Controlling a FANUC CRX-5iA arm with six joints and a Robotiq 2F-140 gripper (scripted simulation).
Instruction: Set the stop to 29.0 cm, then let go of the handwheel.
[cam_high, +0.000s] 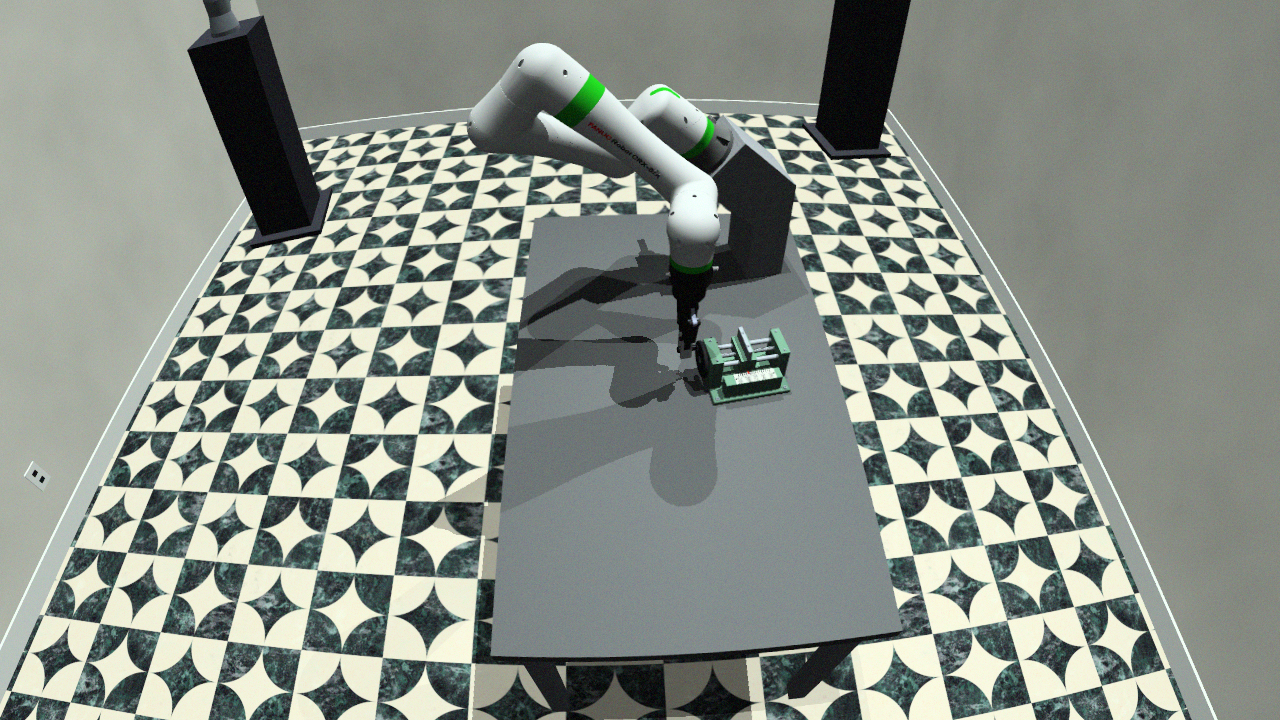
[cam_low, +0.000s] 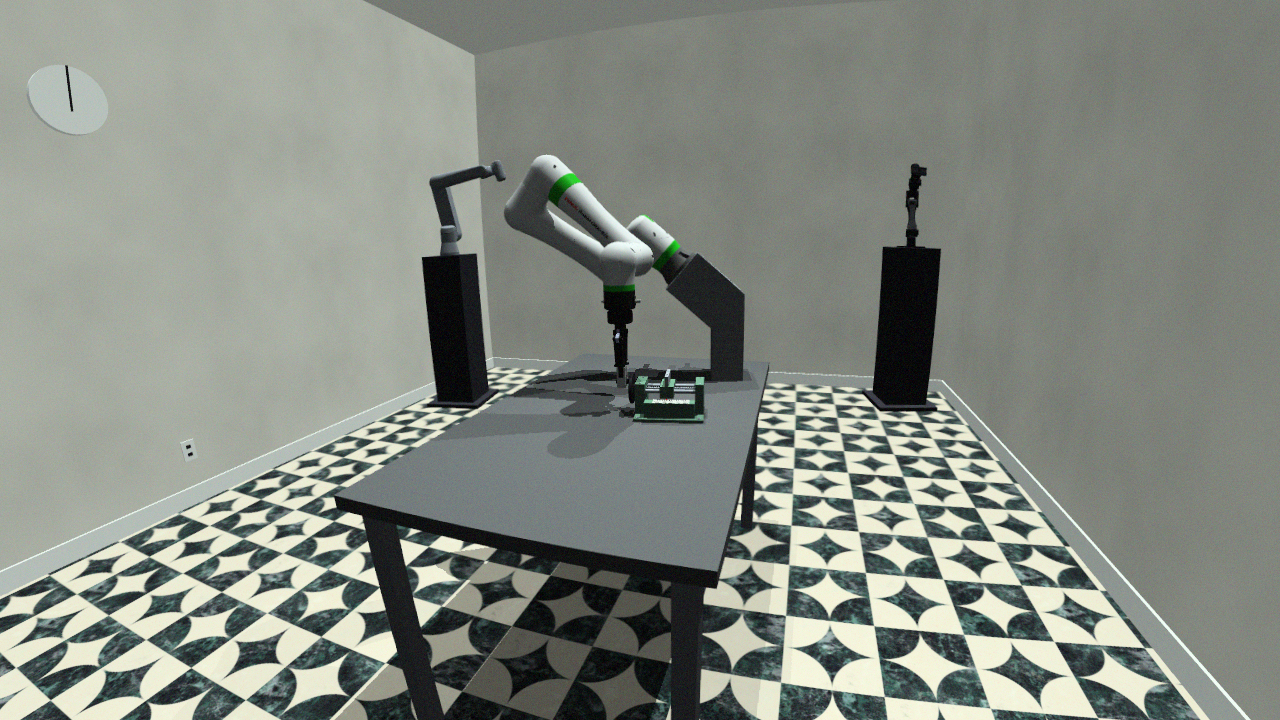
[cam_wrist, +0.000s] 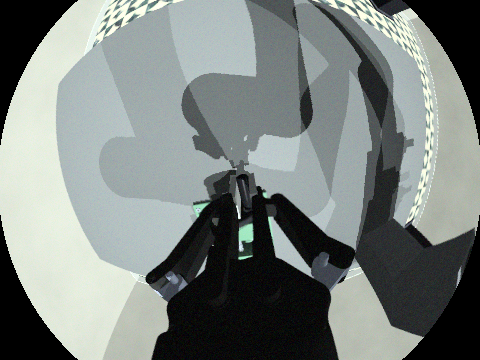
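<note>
The green stop device (cam_high: 781, 347) (cam_low: 699, 395) (cam_wrist: 246, 234) stands on the table, with two rails between its end posts. The stop (cam_high: 746, 347) (cam_low: 667, 386) is a green carriage with a light upright bar, left of mid-rail. The white scale (cam_high: 754, 377) (cam_low: 670, 402) lies below it; its reading is too small to tell. The dark handwheel (cam_high: 701, 359) (cam_low: 631, 388) is on the device's left end. My gripper (cam_high: 687, 347) (cam_low: 621, 380) (cam_wrist: 244, 183) points down beside the wheel, shut on its dark handle (cam_wrist: 243, 194). The fingers partly hide the wheel in the wrist view.
The grey table (cam_high: 698, 573) (cam_low: 537, 483) carries the device. My arm's angular mount (cam_high: 765, 214) (cam_low: 726, 326) (cam_wrist: 415, 280) stands behind the device. Two black pedestals (cam_high: 259, 134) (cam_high: 859, 71) (cam_low: 453, 331) (cam_low: 905, 322) stand off the table, at left and right.
</note>
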